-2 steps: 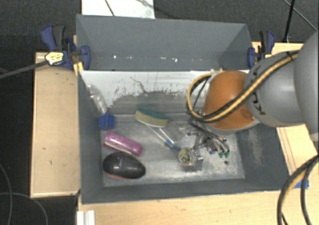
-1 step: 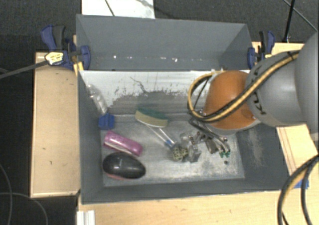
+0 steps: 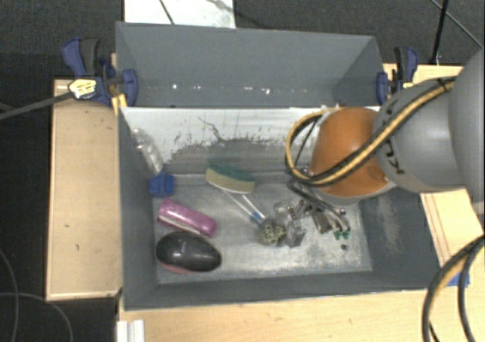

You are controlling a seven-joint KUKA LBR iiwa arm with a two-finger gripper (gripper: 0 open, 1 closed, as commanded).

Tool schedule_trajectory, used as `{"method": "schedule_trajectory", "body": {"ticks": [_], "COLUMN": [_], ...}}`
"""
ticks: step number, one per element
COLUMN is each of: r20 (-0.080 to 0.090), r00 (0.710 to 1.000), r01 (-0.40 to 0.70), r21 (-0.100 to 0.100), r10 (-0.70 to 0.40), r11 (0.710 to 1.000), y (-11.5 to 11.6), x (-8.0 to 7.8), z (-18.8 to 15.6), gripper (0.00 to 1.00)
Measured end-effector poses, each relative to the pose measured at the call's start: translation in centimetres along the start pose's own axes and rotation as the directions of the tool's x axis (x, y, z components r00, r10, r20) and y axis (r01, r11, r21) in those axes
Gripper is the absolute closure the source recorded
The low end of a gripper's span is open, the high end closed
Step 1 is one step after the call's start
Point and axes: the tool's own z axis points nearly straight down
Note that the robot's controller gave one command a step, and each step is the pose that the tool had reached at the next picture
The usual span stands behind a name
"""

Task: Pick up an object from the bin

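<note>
While my gripper sits low in the bin, just beside a small speckled lump right of centre, I cannot tell its opening; nothing looks lifted yet.

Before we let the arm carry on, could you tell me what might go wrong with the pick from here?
1. The gripper sits low in the bin beside a small speckled lump. That lump looks roundish, so it may well roll or slip away.
2. A clear stick lies close to the lump. It could get nudged or dragged along.
</note>
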Motion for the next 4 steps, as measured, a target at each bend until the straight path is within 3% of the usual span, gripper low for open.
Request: {"method": "schedule_trajectory", "body": {"ticks": [1, 2, 3, 4], "r20": [0.011, 0.002, 0.005, -0.002], "r00": [1.0, 0.988, 0.988, 0.949], "r01": [0.022, -0.156, -0.154, -0.317], "r21": [0.002, -0.001, 0.0, 0.0], "r10": [-0.022, 0.156, 0.154, 0.317], "r11": [1.0, 0.988, 0.988, 0.949], "y": [0.7, 0.3, 0.3, 2.5], "x": [-1.1, -4.8, -4.9, -0.2], "z": [-12.5, -6.2, -6.4, 0.0], "gripper": [1.0, 1.0, 0.0, 0.0]}}
